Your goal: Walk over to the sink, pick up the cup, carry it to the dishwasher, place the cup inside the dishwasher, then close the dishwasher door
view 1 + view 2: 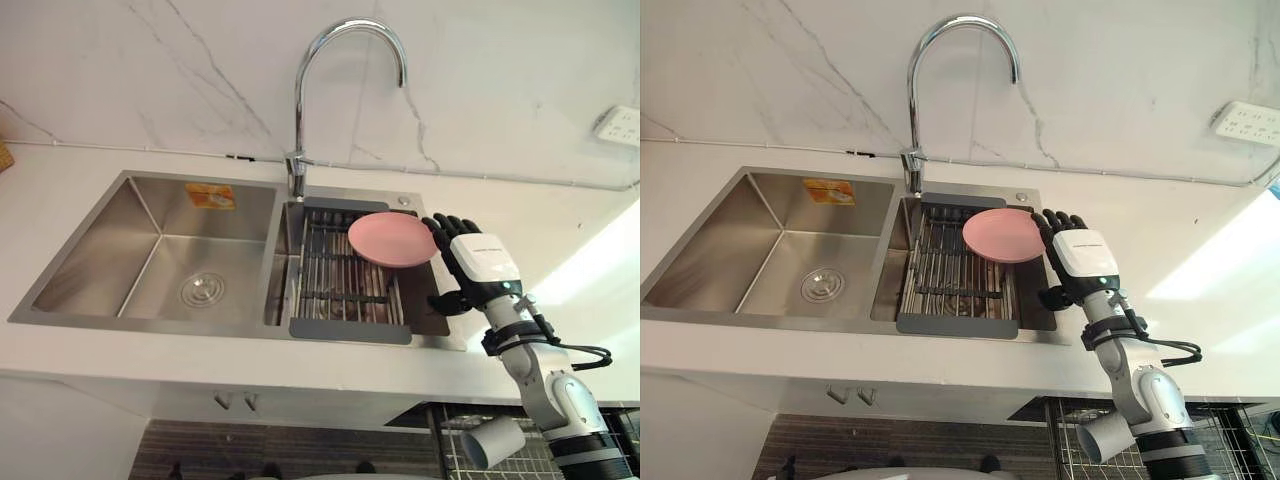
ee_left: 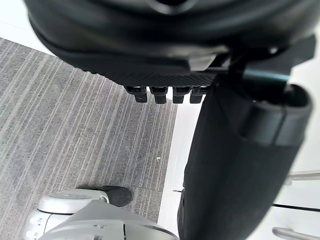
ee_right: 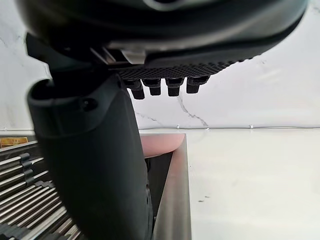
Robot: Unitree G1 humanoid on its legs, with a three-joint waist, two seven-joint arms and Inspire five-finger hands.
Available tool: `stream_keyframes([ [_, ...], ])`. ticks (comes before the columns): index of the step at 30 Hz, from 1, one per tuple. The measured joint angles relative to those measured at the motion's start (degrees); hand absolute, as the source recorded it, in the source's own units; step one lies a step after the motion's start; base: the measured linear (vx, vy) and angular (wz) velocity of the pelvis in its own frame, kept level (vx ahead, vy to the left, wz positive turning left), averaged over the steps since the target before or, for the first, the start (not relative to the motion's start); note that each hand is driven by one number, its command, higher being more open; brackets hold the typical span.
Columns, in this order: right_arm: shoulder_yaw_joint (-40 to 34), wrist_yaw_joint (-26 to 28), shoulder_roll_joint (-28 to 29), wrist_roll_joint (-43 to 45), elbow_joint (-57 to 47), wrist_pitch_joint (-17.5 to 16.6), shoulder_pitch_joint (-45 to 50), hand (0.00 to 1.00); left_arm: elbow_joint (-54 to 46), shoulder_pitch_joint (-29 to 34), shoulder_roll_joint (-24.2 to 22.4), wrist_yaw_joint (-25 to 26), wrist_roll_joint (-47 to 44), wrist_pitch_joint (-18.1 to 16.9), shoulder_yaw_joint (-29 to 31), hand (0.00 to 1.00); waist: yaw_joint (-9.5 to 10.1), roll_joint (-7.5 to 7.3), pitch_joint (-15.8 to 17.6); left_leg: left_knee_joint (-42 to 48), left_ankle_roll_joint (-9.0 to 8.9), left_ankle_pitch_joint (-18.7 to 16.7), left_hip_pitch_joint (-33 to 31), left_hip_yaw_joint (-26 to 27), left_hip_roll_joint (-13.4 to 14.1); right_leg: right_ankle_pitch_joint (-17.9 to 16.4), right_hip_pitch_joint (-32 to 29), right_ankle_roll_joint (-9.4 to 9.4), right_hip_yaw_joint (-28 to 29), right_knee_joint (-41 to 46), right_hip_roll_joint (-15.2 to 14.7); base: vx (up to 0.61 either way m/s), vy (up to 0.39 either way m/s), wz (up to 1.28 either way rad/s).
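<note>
Pink dish [image 1: 392, 238] is the only candidate in the sink [image 1: 100, 250]. It reads as a shallow dish, not a cup, so I'm treating it as the pick target. It sits on the drying rack [image 1: 340, 290] in the right basin, at the far right corner, face up and slightly tilted, just right of the faucet [image 1: 300, 100].

Right robot hand [image 1: 480, 260] is over the basin's right rim with its back up. Fingers are near straight, pointing at the back wall, and hold nothing. Left robot hand [image 2: 150, 50] hangs relaxed and empty over the floor [image 2: 75, 125], so the right arm is clearly the nearer one.

Key relation: the dish lies to the robot's left of the right robot hand, on the thumb side, with its right rim just beside the fingertips. I can't tell whether they touch. The fingers run alongside the rim, not around it. In the right wrist view the pink edge shows past the thumb, beyond the steel rim.

My read: reach phase, grasp not yet made. The next move needs a short shift left, with the thumb under the rim and the fingers over it. The risk is a thin rim on rack bars, where a push could slide the dish instead of pinching it.

A wire basket [image 1: 455, 425] shows below the desk [image 1: 80, 170] edge, by the right arm, and is likely the dishwasher rack.
</note>
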Motion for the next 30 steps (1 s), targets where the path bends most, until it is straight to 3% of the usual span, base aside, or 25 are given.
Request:
stream_keyframes([
  [5,2.0,-3.2,0.0,-1.8,4.6,0.6,-2.2,1.00,0.0,0.0,-0.4,-0.6,0.1,0.2,-0.5,1.00,0.19,1.10,-0.6,0.0,0.17,0.1,-0.4,-0.7,-0.3,-0.2,0.0,0.17,-0.7,0.0,-0.3,-0.02,-0.013,0.07],
  [14,6.3,-9.6,-0.1,-6.6,9.9,1.3,-6.1,1.00,0.2,-0.2,-0.4,-0.6,0.1,0.2,-0.5,1.00,0.39,1.24,-0.5,0.0,0.21,0.2,-0.4,-1.5,-0.4,-0.2,0.3,0.15,-1.5,0.0,-0.4,-0.03,-0.017,0.04],
  [15,6.8,-10.9,-0.1,-7.7,10.9,1.4,-6.8,0.00,0.2,-0.2,-0.4,-0.6,0.1,0.2,-0.6,1.00,0.48,1.31,-0.5,0.0,0.22,0.3,-0.4,-1.6,-0.4,-0.2,0.4,0.14,-1.6,0.0,-0.4,-0.05,-0.018,0.05],
  [18,8.2,-13.9,0.0,-9.4,12.2,2.8,-8.1,0.00,-0.1,-1.0,-0.4,-0.6,0.0,1.1,-1.1,1.00,0.90,1.73,-0.2,0.0,0.21,0.3,-0.4,-1.8,-0.4,-0.3,0.4,0.08,-1.7,0.0,-0.4,-0.05,-0.018,0.03],
  [20,9.2,-15.2,0.5,-12.4,12.2,3.3,-8.7,0.00,-1.7,-2.1,-0.2,-1.5,-0.1,5.0,-1.1,1.00,1.24,2.29,-0.2,0.0,0.19,0.3,-0.5,-1.8,-0.3,-0.3,0.4,0.07,-1.8,0.0,-0.4,-0.04,-0.020,0.00],
  [23,10.9,-16.4,1.2,-15.3,15.2,3.1,-11.1,0.00,-2.0,-3.8,0.2,-3.2,-0.2,7.4,-1.1,1.00,1.27,2.81,-0.5,0.0,0.18,0.3,-0.5,-1.8,-0.3,-0.2,0.4,0.07,-1.7,0.0,-0.3,-0.01,-0.006,0.00],
  [30,14.1,-19.8,1.5,-16.2,21.1,3.7,-16.7,0.00,-0.3,-6.5,0.7,-3.6,-1.0,6.6,-0.9,1.00,1.47,2.82,-0.5,0.0,0.11,0.4,-0.3,-1.5,-0.3,-0.2,0.4,0.12,-1.4,0.0,-0.3,-0.01,-0.007,-0.02],
])
